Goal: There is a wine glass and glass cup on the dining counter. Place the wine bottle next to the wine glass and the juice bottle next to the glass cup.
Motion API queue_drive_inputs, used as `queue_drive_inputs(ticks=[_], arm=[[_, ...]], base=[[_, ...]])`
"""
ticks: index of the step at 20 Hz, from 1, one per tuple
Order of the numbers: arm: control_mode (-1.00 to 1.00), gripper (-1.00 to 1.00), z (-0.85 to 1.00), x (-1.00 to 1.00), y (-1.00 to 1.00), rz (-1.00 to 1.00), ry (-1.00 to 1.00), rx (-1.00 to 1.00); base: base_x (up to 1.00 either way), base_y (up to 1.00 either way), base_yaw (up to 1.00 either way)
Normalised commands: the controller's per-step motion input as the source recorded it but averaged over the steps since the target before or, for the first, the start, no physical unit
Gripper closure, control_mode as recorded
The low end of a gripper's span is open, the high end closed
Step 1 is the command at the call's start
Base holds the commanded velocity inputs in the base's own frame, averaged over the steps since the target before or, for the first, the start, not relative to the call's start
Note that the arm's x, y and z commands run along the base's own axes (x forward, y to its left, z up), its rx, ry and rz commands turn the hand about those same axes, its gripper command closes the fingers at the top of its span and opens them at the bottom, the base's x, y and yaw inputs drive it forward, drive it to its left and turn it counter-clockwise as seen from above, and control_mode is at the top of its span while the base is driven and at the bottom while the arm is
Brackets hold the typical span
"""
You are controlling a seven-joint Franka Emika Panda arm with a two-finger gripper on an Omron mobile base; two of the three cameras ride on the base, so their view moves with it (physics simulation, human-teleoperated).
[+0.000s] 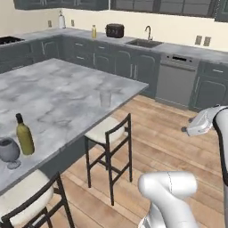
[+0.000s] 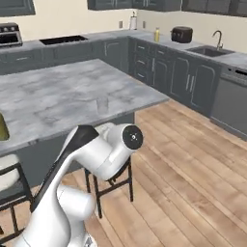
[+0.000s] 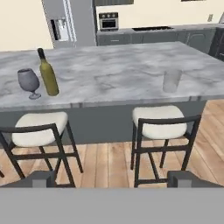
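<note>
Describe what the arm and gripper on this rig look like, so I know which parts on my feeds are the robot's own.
The arm is glossy white with rounded, tube-like links, a dark band along one link and a dark round joint cap ringed in white. No cables or markings are visible. The gripper shows as two small, blocky dark grey fingertips.
</note>
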Motion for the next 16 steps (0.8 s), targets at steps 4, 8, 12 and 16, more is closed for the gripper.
queue_drive_inputs(ticks=[4,8,12,16], arm=[[1.00,-1.00,0.00,0.00,0.00,0.00,0.00,0.00],[1.00,-1.00,0.00,0.00,0.00,0.00,0.00,0.00],[1.00,-1.00,0.00,0.00,0.00,0.00,0.00,0.00],[1.00,-1.00,0.00,0.00,0.00,0.00,0.00,0.00]], base=[[0.00,0.00,-0.90],[0.37,-0.05,-0.50],[0.83,0.00,-0.16],[0.90,0.01,-0.12]])
